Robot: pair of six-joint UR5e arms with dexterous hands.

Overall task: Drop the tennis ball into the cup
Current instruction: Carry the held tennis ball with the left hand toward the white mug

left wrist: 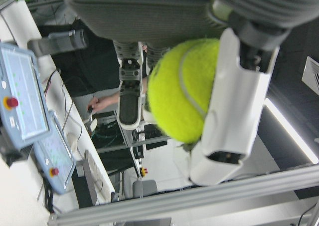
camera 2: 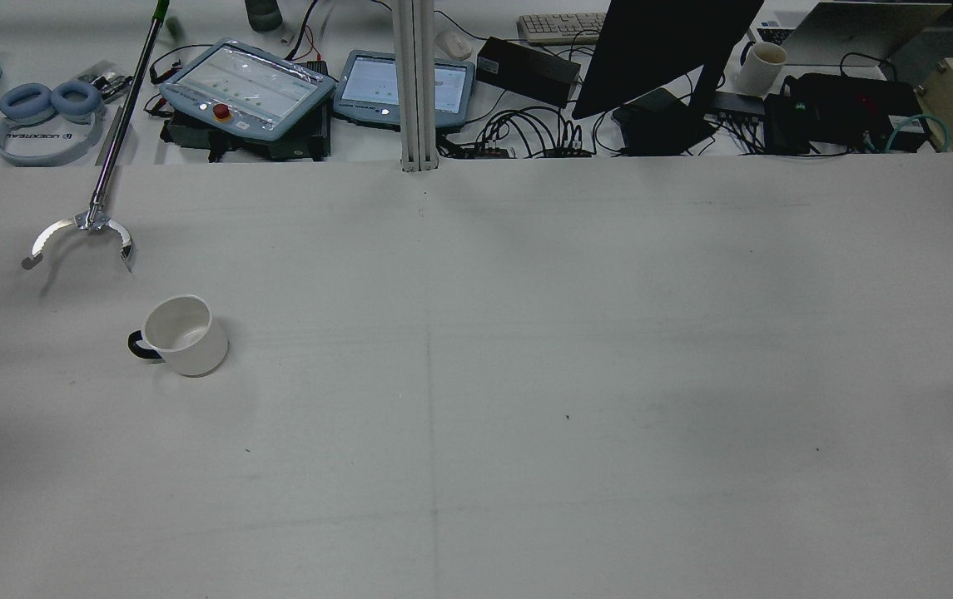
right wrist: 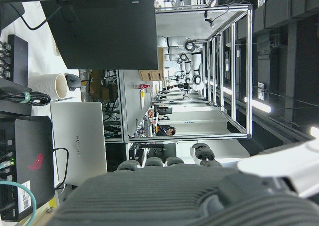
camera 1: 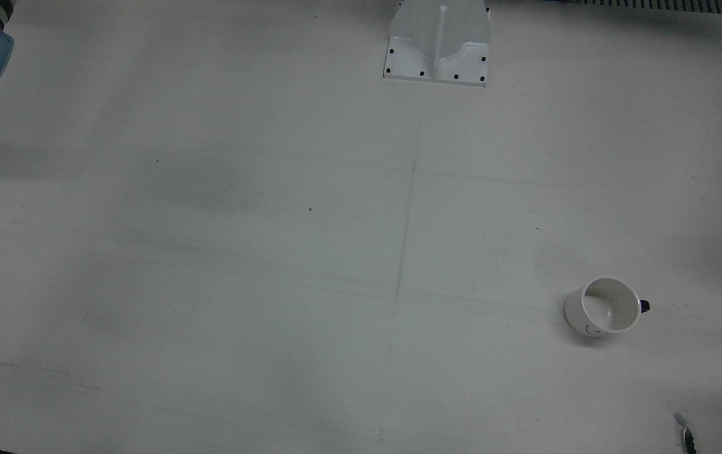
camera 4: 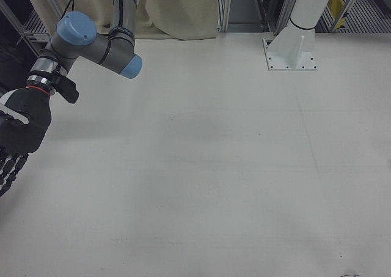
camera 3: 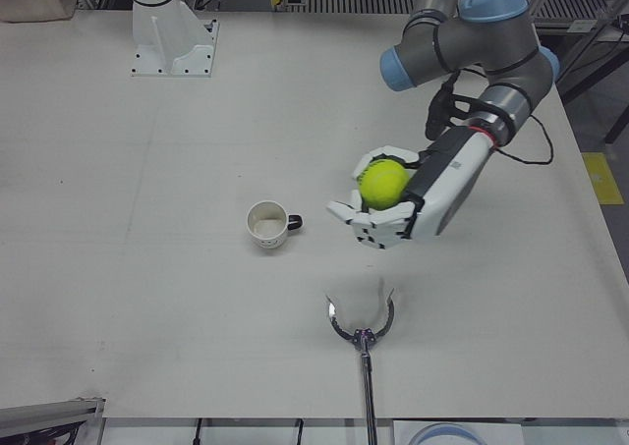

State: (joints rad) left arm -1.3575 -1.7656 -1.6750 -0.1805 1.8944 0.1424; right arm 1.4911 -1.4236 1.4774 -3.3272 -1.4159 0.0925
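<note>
Gripping the tennis ball (camera 3: 383, 183), left hand (camera 3: 391, 206) beside cup (camera 3: 265, 224), grabber tool (camera 3: 361, 327) near.

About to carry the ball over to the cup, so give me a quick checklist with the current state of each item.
1. Tennis ball held in left hand: ok.
2. Cup upright, mouth open: ok.
3. Cup empty: ok.
4. Left hand over the cup: not ok, it is off to one side.
5. Reacher tool clear of the cup: ok, lies apart.
6. Right hand away from the cup: ok, holds nothing.
</note>
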